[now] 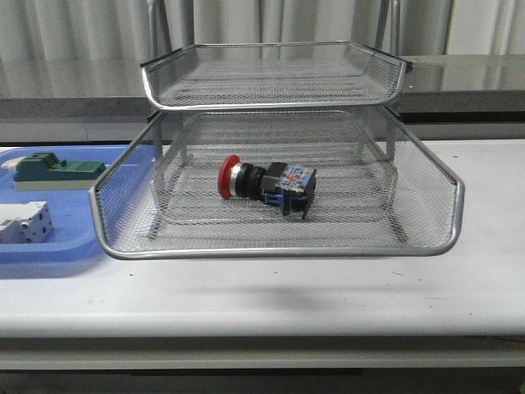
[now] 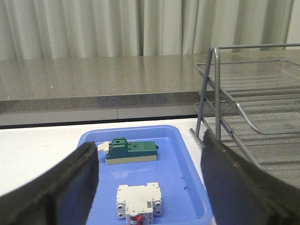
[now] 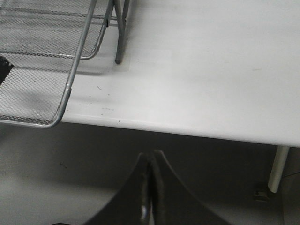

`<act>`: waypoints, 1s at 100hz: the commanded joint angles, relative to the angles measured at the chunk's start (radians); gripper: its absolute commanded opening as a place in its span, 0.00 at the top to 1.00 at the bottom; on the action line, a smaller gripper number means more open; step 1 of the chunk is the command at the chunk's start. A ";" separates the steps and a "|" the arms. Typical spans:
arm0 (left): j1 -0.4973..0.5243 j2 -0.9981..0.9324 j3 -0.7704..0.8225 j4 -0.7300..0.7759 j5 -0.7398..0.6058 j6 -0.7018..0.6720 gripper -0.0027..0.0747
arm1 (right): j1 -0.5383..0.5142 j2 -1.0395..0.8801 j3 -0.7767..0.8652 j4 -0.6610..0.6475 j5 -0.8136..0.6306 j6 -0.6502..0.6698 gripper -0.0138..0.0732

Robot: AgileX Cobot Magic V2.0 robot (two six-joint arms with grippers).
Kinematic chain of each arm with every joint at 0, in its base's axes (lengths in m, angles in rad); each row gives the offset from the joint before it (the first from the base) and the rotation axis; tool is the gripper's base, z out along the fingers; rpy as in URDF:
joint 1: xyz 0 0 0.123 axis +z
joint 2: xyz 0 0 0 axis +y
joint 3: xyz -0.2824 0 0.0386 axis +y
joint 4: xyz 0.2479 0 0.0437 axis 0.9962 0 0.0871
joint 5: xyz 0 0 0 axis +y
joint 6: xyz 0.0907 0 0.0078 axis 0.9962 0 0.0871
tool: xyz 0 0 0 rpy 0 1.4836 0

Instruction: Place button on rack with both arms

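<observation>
From the front, the rack [image 1: 279,148] stands on the white worktop [image 1: 344,287], and the button [image 1: 267,185] lies on its side on the mesh floor of the lower visible tier, about the middle, red head to the left and blue rear block to the right. The tier above it holds nothing that shows. To the left of the rack a blue tray [image 1: 49,246] rests on the worktop, its near corner just beside the rack's lower rim; in it sit a green block [image 1: 53,170] toward the back and a white block [image 1: 25,222] nearer the camera. No arm shows in this view. In the left wrist view the left gripper [image 2: 150,187] is held level in front of the blue tray [image 2: 185,154] with its jaws spread wide and nothing between them — the green block [image 2: 131,151] and the white block [image 2: 139,200] lie in the tray beyond the two dark fingers [image 2: 65,187], and the rack [image 2: 253,108] stands just beside the tray. In the right wrist view the right gripper [image 3: 151,187] has its jaws pressed together, holding nothing — it sits off the near edge of the worktop [image 3: 211,70], above the floor [image 3: 56,178], with a corner of the rack [image 3: 51,61] and one of its legs in sight.
</observation>
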 commanded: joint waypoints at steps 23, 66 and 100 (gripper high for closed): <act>0.001 0.009 -0.028 -0.022 -0.068 -0.010 0.82 | -0.004 0.003 -0.036 0.001 -0.059 -0.002 0.92; 0.001 0.009 -0.028 -0.022 -0.068 -0.010 0.99 | -0.004 0.003 -0.036 0.002 -0.059 -0.002 0.92; 0.001 0.009 -0.028 -0.022 -0.068 -0.010 0.99 | -0.004 0.006 -0.034 0.056 -0.163 -0.002 0.92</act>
